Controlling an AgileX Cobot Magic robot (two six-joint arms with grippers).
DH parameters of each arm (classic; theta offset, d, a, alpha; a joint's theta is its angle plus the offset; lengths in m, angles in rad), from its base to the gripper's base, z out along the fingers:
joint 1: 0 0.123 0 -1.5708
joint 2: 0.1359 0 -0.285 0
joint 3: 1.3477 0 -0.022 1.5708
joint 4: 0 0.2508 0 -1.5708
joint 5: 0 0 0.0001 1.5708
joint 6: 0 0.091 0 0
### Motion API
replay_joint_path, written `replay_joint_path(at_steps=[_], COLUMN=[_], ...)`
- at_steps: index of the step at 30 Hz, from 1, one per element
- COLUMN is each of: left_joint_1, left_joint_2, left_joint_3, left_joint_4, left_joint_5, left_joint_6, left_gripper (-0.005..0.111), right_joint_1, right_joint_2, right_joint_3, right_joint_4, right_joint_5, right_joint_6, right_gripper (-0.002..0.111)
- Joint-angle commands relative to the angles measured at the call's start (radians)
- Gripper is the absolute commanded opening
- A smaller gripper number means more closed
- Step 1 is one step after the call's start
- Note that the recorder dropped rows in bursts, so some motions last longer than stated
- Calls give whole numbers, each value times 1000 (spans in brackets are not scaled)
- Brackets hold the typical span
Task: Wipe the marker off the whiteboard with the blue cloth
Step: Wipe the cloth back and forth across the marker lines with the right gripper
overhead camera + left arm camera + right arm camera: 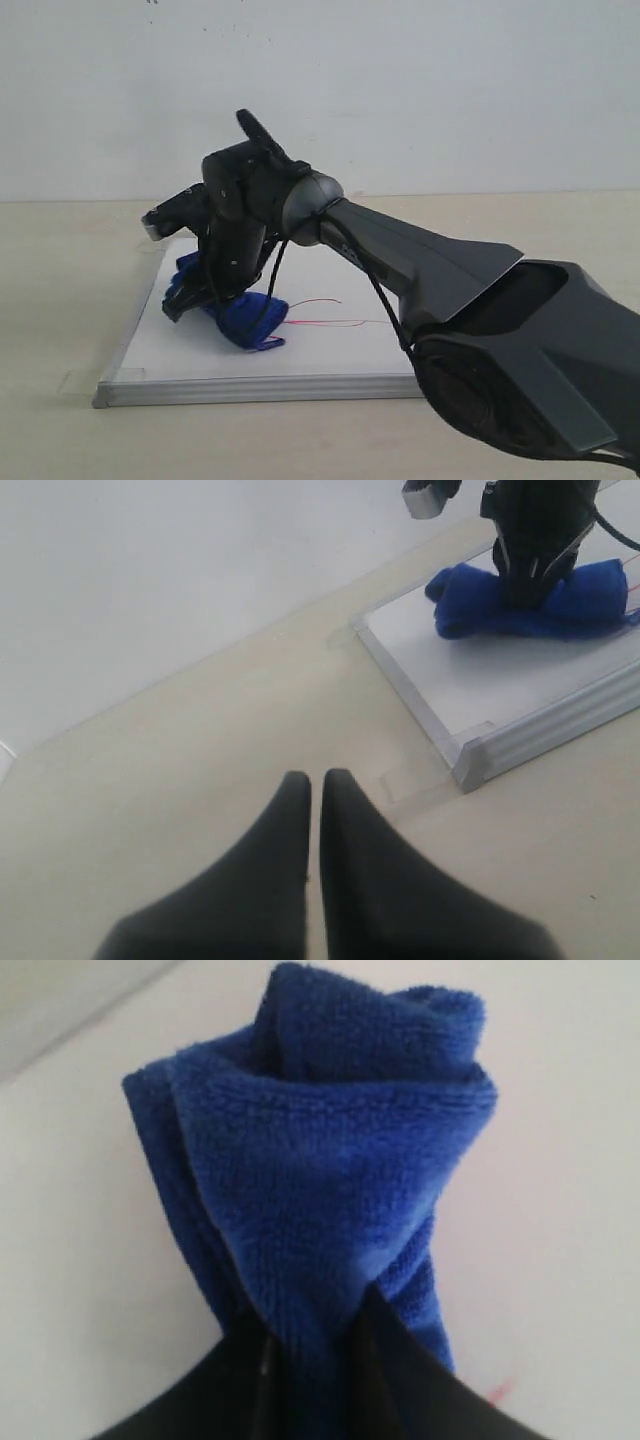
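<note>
The whiteboard (330, 350) lies flat on the beige table, silver-framed. My right gripper (215, 300) is shut on the blue cloth (245, 322), which is bunched and pressed onto the board's left half. Thin red marker lines (335, 322) run rightward from the cloth. In the right wrist view the cloth (330, 1170) bulges out between the dark fingers (400, 1370), and a small red marker trace (498, 1390) shows on the white surface. The left wrist view has the cloth (530, 600) on the board (480, 680) at a distance; my left gripper (314, 780) hangs over bare table, shut and empty.
Clear tape tabs (75, 380) hold the board's corners to the table. The right arm's large dark body (480, 320) covers the board's right end in the exterior view. A white wall (400, 80) rises behind the table.
</note>
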State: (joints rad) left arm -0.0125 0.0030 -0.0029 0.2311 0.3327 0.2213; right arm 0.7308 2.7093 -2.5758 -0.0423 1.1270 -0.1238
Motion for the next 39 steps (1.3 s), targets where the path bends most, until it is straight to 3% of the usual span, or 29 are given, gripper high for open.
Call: replay_joint_path(at_steps=[1, 6, 8, 13, 16, 18, 20, 23, 30, 31, 33, 39], left_joint_1=[2, 2, 2, 2, 2, 2, 2, 2, 2, 2, 2, 2], left_joint_2=[-3, -3, -3, -3, -3, -3, -3, -3, -3, -3, -3, -3], left_joint_3=[3, 3, 3, 3, 3, 3, 3, 3, 3, 3, 3, 3], left_joint_4=[-2, -2, -2, -2, -2, -2, -2, -2, -2, -2, -2, -2], left_joint_5=[-3, -3, -3, -3, -3, -3, -3, -3, -3, -3, -3, -3], left_joint_6=[5, 5, 5, 5, 5, 5, 5, 5, 5, 5, 5, 5], left_gripper=[4, 4, 4, 4, 4, 4, 4, 4, 4, 4, 4, 4], right_joint_1=[-53, -62, -59, -56, -49, -43, -43, -43, -43, -43, -43, -43], right_joint_2=[26, 24, 24, 24, 24, 24, 24, 24, 24, 24, 24, 24], right_joint_3=[18, 18, 18, 18, 18, 18, 18, 18, 18, 18, 18, 18], right_joint_4=[-387, -283, -129, 471, 674, 702, 668, 453, -366, -377, -292, 654], right_joint_5=[94, 94, 94, 94, 94, 94, 94, 94, 94, 94, 94, 94], right_joint_6=[198, 162, 46, -351, -476, -491, -491, -360, 288, 296, 262, -547], right_gripper=[0, 0, 0, 0, 0, 0, 0, 0, 0, 0, 0, 0])
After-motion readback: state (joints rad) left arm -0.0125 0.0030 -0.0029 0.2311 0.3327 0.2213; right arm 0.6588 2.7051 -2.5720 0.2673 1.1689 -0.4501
